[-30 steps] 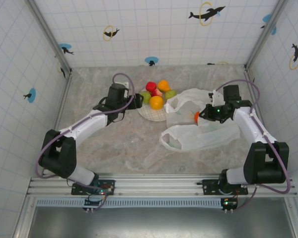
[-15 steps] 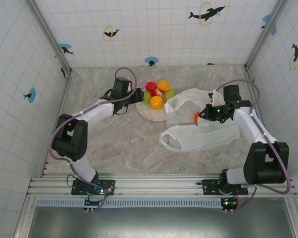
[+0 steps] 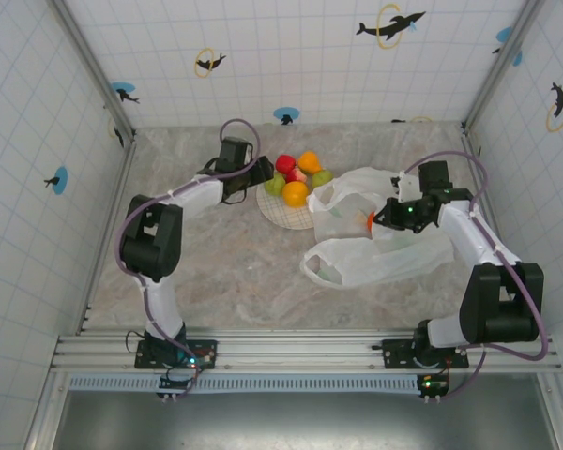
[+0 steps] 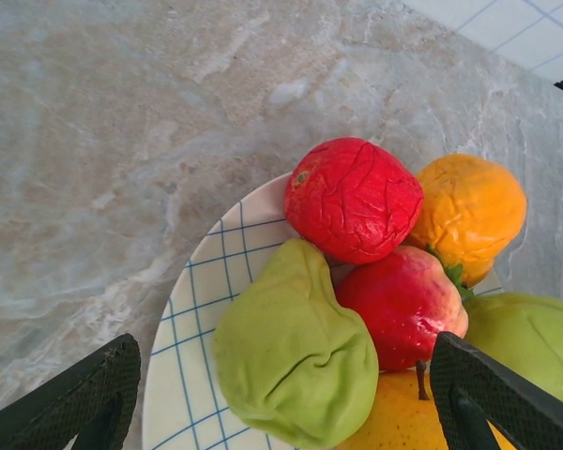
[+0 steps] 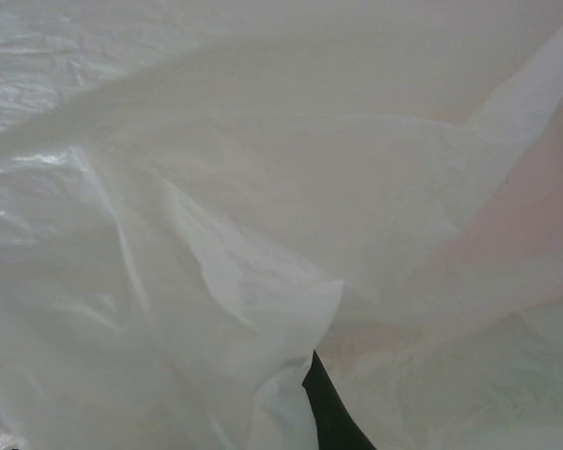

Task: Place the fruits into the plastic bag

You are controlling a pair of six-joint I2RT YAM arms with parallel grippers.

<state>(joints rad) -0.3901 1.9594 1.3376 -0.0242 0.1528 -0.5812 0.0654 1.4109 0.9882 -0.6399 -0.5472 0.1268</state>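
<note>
Left jaws stand released just left of the fruits (image 4: 354,199) heaped on the plate (image 4: 183,375), far middle of the bench (image 4: 94,141). Closing here could shove the green pear (image 4: 296,356) and roll the pile off. Right jaws sit against the bag (image 3: 385,258), right of the plate; they are clenched; a slip might collapse its mouth

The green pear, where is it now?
In the left wrist view, the green pear lies on the checked plate, next to the wrinkly red fruit.
</note>
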